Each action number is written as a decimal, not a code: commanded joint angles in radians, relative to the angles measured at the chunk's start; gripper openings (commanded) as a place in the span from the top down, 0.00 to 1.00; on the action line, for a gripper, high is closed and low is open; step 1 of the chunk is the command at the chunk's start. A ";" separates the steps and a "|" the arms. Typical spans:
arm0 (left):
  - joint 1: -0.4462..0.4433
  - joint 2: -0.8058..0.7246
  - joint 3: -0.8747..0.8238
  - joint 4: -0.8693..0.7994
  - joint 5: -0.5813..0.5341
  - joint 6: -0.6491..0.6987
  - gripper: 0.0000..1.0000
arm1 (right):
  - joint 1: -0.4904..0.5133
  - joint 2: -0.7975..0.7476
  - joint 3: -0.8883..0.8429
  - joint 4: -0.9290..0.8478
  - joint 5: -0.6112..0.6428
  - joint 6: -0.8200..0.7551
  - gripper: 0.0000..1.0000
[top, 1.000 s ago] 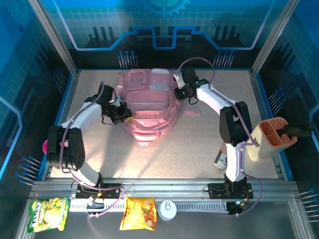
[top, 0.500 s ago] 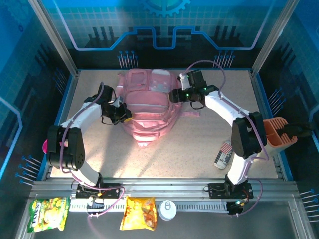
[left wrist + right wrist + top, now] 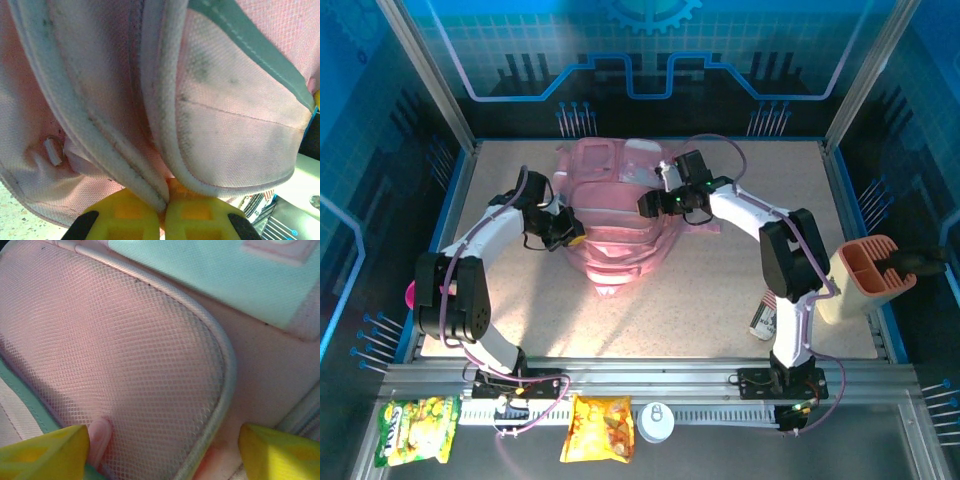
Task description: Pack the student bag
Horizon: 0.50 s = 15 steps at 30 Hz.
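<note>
The student bag [image 3: 618, 212], big, soft and pink with pale panels, lies in the middle of the table. My left gripper [image 3: 566, 232] is at the bag's left side. In the left wrist view its yellow fingertips [image 3: 125, 220] meet, and the left gripper [image 3: 165, 210] is shut on a grey-piped edge of the bag [image 3: 230, 125]. My right gripper [image 3: 650, 205] hovers over the bag's right half. In the right wrist view its yellow fingertips [image 3: 45, 450] stand wide apart: the right gripper [image 3: 162, 455] is open, just above the bag's pink mesh pocket [image 3: 115, 350].
A peach pencil holder [image 3: 865, 275] stands at the table's right edge, with a striped packet [image 3: 765, 315] lying near the right arm's base. On the front rail lie a green snack bag [image 3: 417, 430], an orange snack bag [image 3: 598, 428] and a white round lid [image 3: 655, 422].
My right gripper has opened and swung left from the bag's upper right corner onto its front. The left arm and its hold on the bag have not moved.
</note>
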 commanded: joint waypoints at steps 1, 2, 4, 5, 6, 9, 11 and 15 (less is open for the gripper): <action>-0.001 -0.004 0.017 0.012 0.037 -0.007 0.97 | 0.020 0.022 0.031 0.014 -0.093 -0.017 0.21; -0.001 -0.004 0.016 0.015 0.038 -0.010 0.97 | 0.025 0.016 0.019 0.012 -0.103 -0.026 0.22; 0.000 -0.003 0.013 0.023 0.040 -0.016 0.97 | 0.032 -0.006 -0.021 0.021 -0.123 -0.039 0.22; 0.000 -0.002 0.013 0.026 0.040 -0.019 0.97 | 0.033 -0.023 -0.050 0.026 -0.127 -0.045 0.23; 0.000 -0.001 0.013 0.028 0.041 -0.021 0.97 | 0.035 -0.038 -0.072 0.028 -0.132 -0.053 0.23; 0.001 0.001 0.018 0.033 0.040 -0.025 0.97 | 0.036 -0.100 -0.158 0.031 -0.148 -0.077 0.24; 0.000 0.003 0.023 0.033 0.039 -0.026 0.97 | 0.036 -0.146 -0.215 0.032 -0.154 -0.088 0.25; 0.000 0.008 0.027 0.039 0.044 -0.030 0.98 | 0.035 -0.233 -0.324 0.093 -0.165 -0.108 0.30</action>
